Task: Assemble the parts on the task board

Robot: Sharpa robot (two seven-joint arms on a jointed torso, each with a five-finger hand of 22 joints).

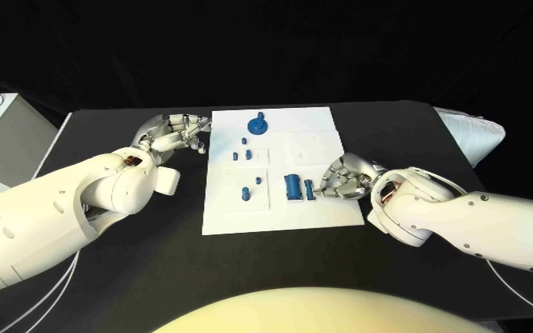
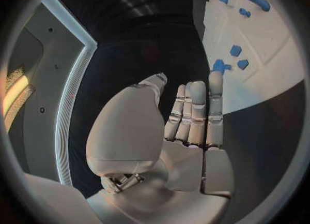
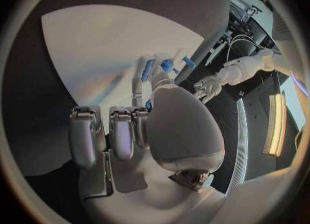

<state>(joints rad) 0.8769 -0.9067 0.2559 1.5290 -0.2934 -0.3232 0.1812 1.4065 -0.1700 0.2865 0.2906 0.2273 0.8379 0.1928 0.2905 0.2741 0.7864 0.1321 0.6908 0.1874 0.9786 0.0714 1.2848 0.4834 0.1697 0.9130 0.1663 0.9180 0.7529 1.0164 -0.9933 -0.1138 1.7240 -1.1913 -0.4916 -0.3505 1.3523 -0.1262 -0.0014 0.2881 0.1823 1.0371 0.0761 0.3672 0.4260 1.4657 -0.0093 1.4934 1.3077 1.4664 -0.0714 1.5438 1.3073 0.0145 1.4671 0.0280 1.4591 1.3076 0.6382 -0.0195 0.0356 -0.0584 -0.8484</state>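
The white task board point(image 1: 316, 213) lies in the middle of the black table. On it are a round blue part point(image 1: 258, 125) at the far end, several small blue pieces point(image 1: 246, 152) in the middle, and a blue block point(image 1: 292, 186) nearer me. My right hand point(image 1: 346, 179) sits at the board's right edge with its fingers curled down, just above a narrow blue part point(image 1: 309, 189) beside the block. The right wrist view shows blue point(image 3: 149, 104) beyond thumb and finger. My left hand point(image 1: 172, 134) hovers by the board's far left edge, its fingers point(image 2: 194, 110) straight and holding nothing.
A white padded object point(image 1: 472, 134) lies at the table's right edge. A pale box point(image 1: 11, 117) stands off the table's left side. Bare black table point(image 1: 122, 129) runs along the board's left.
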